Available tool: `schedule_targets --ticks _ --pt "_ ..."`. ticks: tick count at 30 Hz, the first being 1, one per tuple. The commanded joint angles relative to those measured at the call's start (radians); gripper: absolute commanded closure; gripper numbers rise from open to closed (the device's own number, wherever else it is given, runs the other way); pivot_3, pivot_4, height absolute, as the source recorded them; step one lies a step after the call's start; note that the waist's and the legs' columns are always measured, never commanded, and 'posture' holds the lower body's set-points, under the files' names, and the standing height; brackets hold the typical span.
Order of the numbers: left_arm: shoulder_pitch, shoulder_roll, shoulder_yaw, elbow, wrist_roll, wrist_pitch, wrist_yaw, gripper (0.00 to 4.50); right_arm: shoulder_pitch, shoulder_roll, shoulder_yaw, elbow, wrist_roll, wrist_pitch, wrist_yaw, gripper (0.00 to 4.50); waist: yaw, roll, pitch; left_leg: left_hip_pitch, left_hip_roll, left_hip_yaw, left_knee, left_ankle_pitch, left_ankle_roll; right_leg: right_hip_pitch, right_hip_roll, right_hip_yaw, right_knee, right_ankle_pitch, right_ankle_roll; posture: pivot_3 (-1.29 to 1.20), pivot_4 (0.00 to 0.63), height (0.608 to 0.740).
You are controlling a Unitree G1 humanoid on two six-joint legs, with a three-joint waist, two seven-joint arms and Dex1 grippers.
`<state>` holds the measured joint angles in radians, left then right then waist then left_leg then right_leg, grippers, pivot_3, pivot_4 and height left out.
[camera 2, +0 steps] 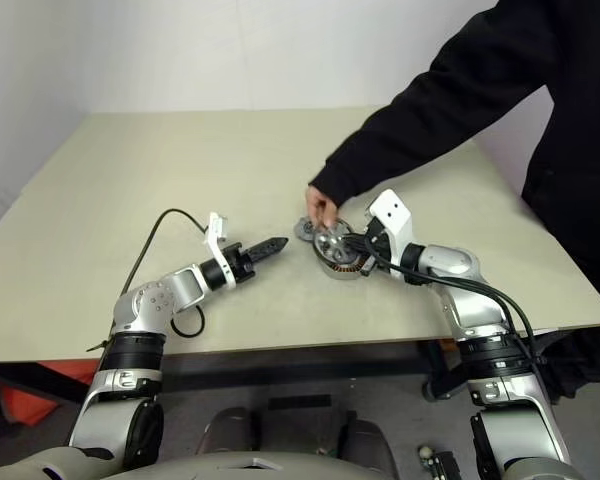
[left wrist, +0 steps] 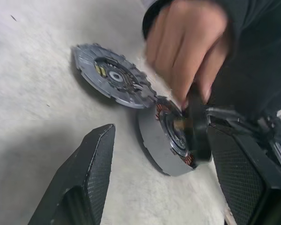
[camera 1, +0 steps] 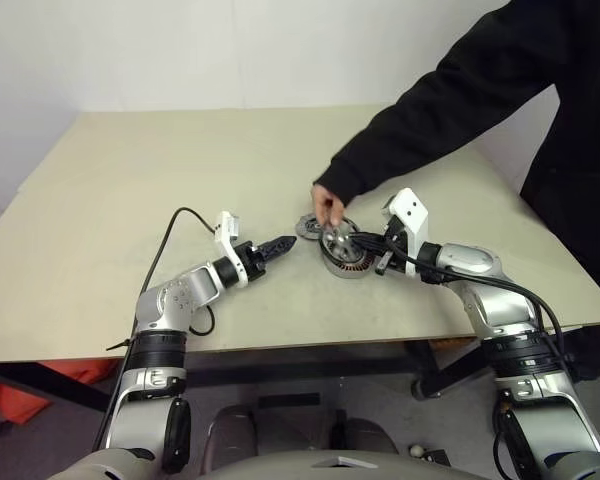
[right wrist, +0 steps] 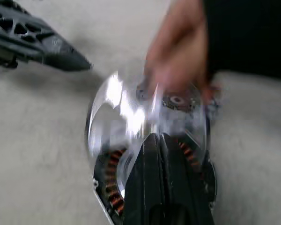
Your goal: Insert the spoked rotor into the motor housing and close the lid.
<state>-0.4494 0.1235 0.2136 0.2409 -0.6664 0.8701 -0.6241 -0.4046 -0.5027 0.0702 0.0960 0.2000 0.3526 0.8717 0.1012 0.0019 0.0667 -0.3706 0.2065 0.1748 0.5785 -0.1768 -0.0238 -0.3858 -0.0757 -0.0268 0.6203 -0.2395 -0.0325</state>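
Near the middle of the table [camera 1: 130, 180], the motor housing [camera 1: 346, 262] sat with the spoked rotor [camera 1: 338, 239] tilted on its rim, a person's hand [camera 1: 327, 206] touching it. The right gripper [camera 1: 368, 240], jaws pressed together, met the rotor's edge. The lid [left wrist: 113, 76] lay just beside the housing. The left gripper [camera 1: 280, 245] hovered nearby, jaws spread, empty.

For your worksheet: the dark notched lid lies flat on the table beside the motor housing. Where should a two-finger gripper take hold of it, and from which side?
Grip the lid across its notched rim, coming from above. It lies flat, so only the edge offers opposing faces. Its side toward the motor housing is crowded by the person's hand; place the fingers on the free sides.
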Motion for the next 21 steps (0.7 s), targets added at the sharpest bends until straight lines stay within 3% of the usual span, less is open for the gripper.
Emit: schedule_targets --ticks 1,14,21 --pt "-0.003 0.008 0.012 -0.030 -0.020 -0.018 -0.006 1.22 -0.012 -0.011 -0.015 -0.037 0.014 -0.008 0.003 4.50 0.000 0.000 0.000 0.000 0.000 0.000 0.000 0.000 0.000 0.000 0.000 0.000 0.000 0.000 0.000 0.00 0.000 0.740" --pt "0.021 0.026 0.026 -0.055 -0.035 -0.025 -0.006 1.22 -0.044 -0.023 -0.024 0.017 -0.010 -0.029 -0.020 4.50 -0.001 0.000 0.000 0.000 0.000 0.000 0.000 0.000 0.000 0.000 0.000 0.000 0.000 0.000 0.000 0.00 0.000 0.740" --pt "0.093 0.048 0.147 -0.164 -0.188 0.023 0.004 1.22 -0.062 -0.020 -0.013 0.045 -0.023 -0.045 -0.025 4.50 -0.003 0.000 0.000 0.000 0.000 0.000 0.000 0.000 0.000 0.000 0.000 0.000 0.000 0.000 0.000 0.00 0.000 0.740"
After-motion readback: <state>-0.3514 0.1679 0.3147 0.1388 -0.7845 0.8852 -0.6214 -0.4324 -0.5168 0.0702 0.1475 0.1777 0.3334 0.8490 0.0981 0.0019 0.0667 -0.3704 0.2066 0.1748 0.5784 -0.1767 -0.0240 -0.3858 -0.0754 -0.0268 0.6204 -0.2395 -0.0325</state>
